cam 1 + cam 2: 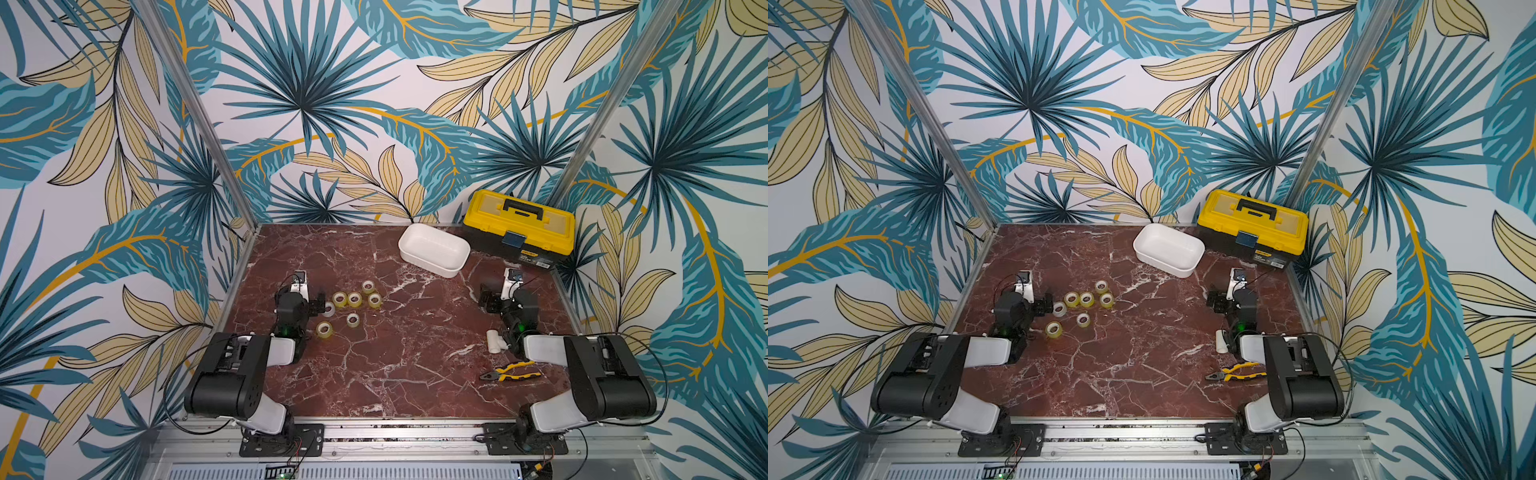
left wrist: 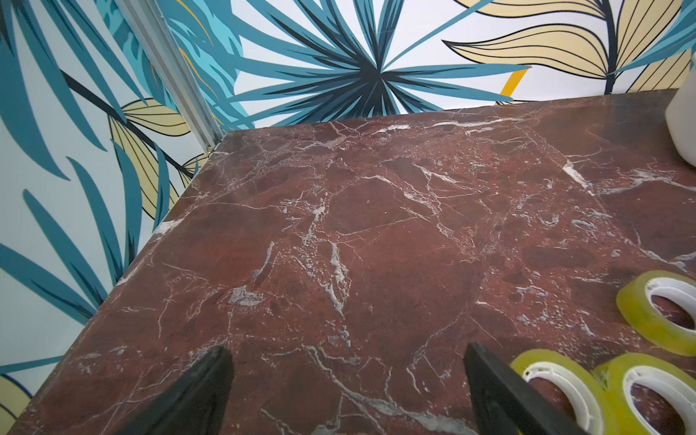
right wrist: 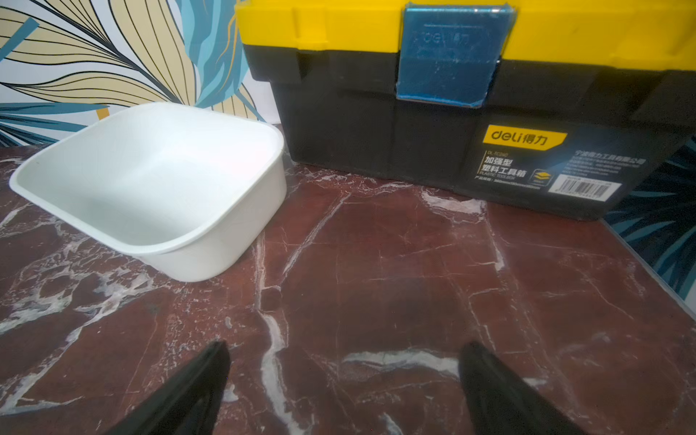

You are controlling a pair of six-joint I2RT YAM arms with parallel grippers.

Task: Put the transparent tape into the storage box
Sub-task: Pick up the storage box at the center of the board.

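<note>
Left claw (image 2: 346,348) and right claw (image 3: 344,344) are wide open, holding nothing. Tape rolls (image 2: 636,324) crowd just beside the left one; it could knock them away.

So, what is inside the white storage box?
The storage box shows only its bare white floor, nothing in it. A strip behind its near wall is hidden.

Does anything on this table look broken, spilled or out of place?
Nothing looks broken or spilled. The tape rolls lie scattered; the tub sits empty, askew beside the toolbox. Pliers and a white fitting lie loose.
</note>
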